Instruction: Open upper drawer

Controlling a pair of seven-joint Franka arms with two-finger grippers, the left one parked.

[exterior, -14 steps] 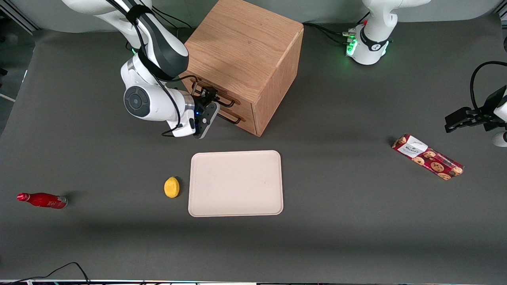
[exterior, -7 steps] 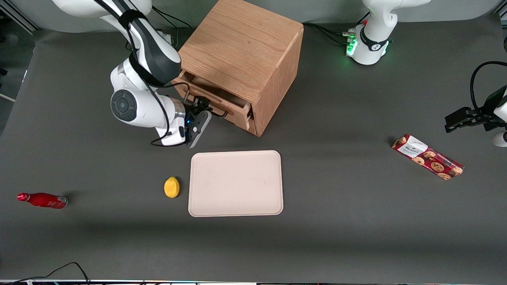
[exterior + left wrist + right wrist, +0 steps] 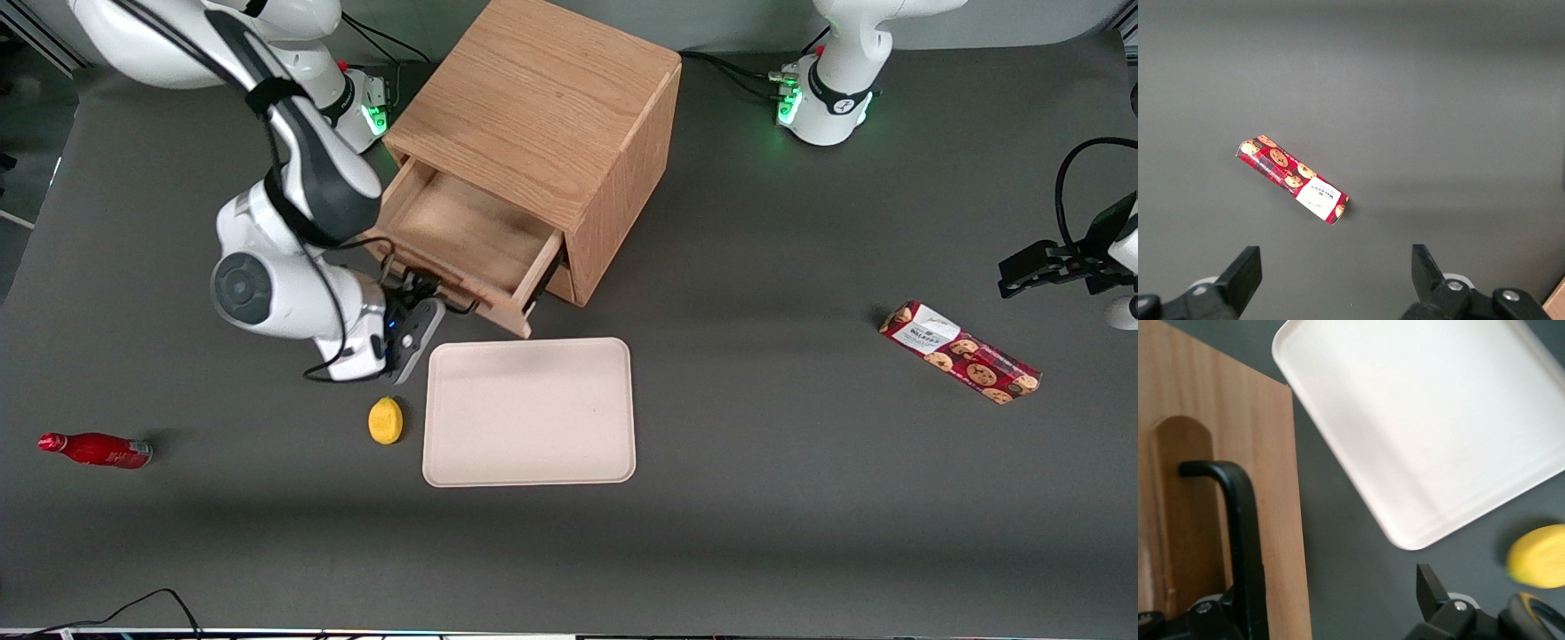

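Observation:
The oak cabinet stands at the back of the table. Its upper drawer is pulled well out, and its bare wooden inside shows. The drawer's thin black bar handle is on the front panel, facing the tray. My right gripper is at that handle, level with the drawer front. In the right wrist view the handle runs along the drawer front close beside one finger. The other finger stands far from it, so the gripper is open. The bottom drawer is mostly hidden under the upper one.
A cream tray lies just in front of the open drawer, also in the right wrist view. A lemon lies beside the tray, close below my gripper. A red bottle lies toward the working arm's end, a cookie box toward the parked arm's.
The upper drawer has slid from shut to well out of the cabinet. My gripper moved with the handle toward the tray and the front camera.

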